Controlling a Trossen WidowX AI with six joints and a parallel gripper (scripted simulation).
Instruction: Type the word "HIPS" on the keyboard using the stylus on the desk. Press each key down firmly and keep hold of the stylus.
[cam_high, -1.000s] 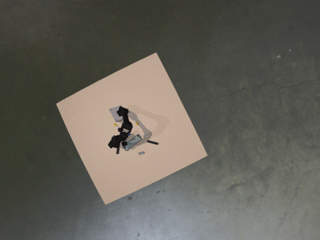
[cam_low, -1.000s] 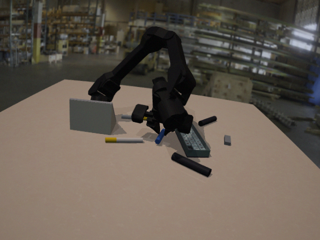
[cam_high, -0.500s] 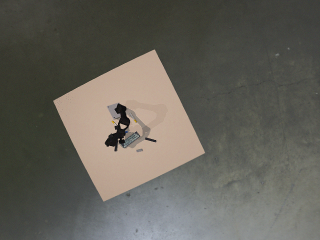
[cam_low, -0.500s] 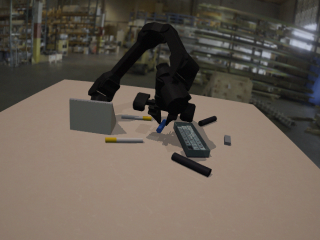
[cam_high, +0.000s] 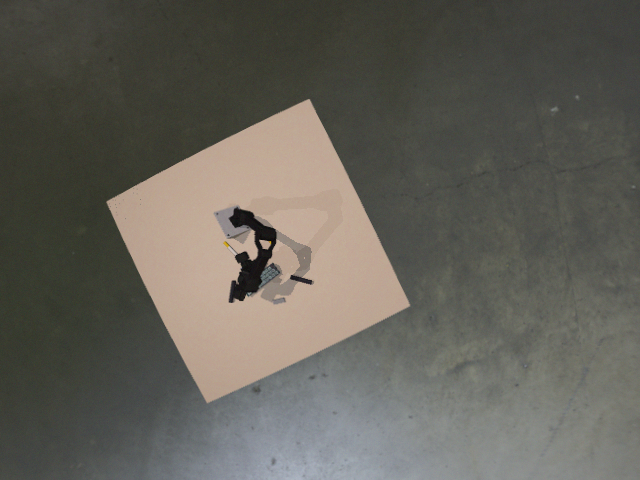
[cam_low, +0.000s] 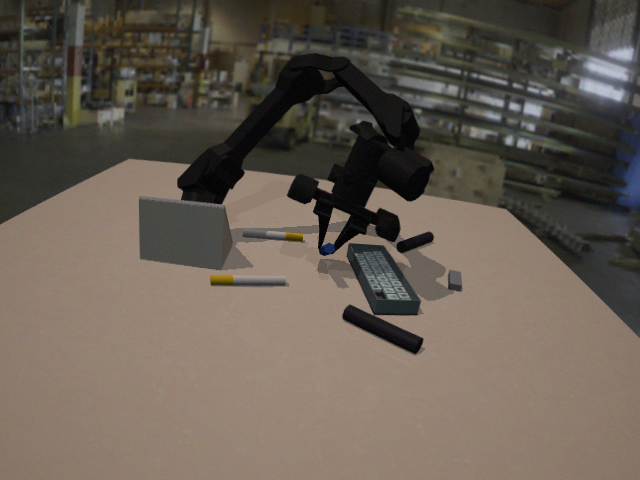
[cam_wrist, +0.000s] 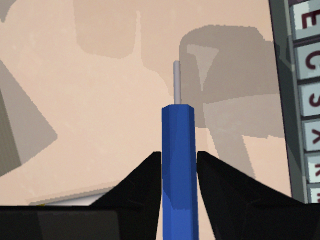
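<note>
My gripper (cam_low: 330, 244) (cam_wrist: 178, 159) is shut on the blue stylus (cam_low: 326, 250) (cam_wrist: 177, 150). The stylus is held roughly level, and its thin grey tip (cam_wrist: 176, 82) shows in the wrist view. It hangs just above the desk (cam_low: 155, 387) (cam_high: 289, 155), beside the far left end of the keyboard (cam_low: 383, 279) (cam_high: 268, 275). The keyboard is a dark green tray of pale keys. In the wrist view only its edge (cam_wrist: 305, 100) shows at the right, with several lettered keys. The tip is over bare desk, not over a key.
A grey wedge block (cam_low: 180, 238) (cam_high: 227, 221) stands by the arm's base. Two grey markers with yellow ends (cam_low: 272, 235) (cam_low: 248, 280) lie left of the gripper. Two black cylinders (cam_low: 382, 328) (cam_low: 414, 241) and a small grey block (cam_low: 454, 279) lie around the keyboard.
</note>
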